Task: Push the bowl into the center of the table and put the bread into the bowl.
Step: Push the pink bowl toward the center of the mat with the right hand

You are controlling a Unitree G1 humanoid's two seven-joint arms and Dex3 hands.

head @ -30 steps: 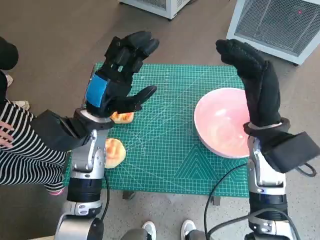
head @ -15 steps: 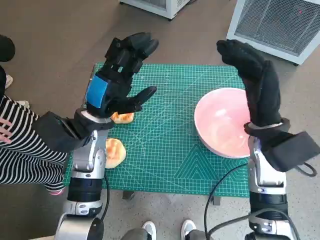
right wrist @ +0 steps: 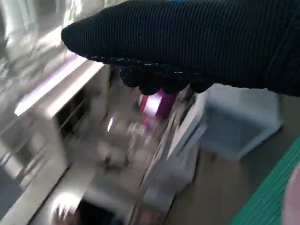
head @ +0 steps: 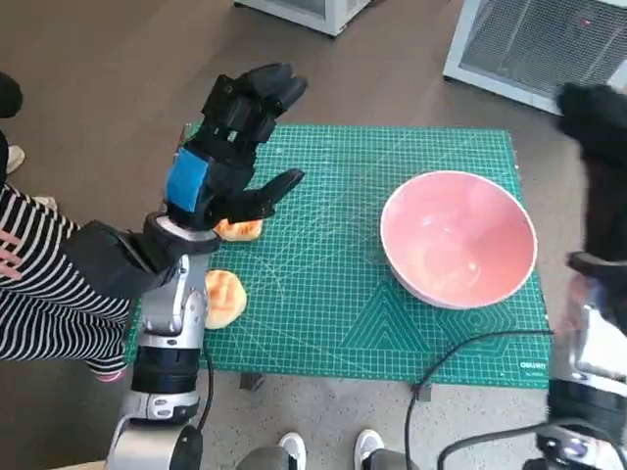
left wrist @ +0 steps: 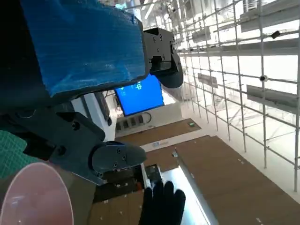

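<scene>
A pink bowl (head: pixel 458 238) stands on the right part of the green mat (head: pixel 333 294); it also shows in the left wrist view (left wrist: pixel 35 197). Two pieces of bread lie at the mat's left: one (head: pixel 240 230) partly hidden under my left hand, the other (head: pixel 223 299) near the front edge beside my left forearm. My left hand (head: pixel 230 147) hovers above the mat's left side, fingers spread, holding nothing. My right hand (head: pixel 598 127) is raised off to the right of the bowl, blurred at the picture's edge, empty; its glove (left wrist: pixel 161 206) shows fingers up.
A person in a striped sleeve (head: pixel 39 284) sits close at the left. White vented units (head: pixel 539 44) stand on the floor beyond the table. Feet (head: pixel 328 448) and a black cable (head: pixel 441 367) show at the table's front edge.
My right arm has swung out to the right, from in front of the bowl to the picture's edge, so the whole bowl now shows. The left hand has barely moved.
</scene>
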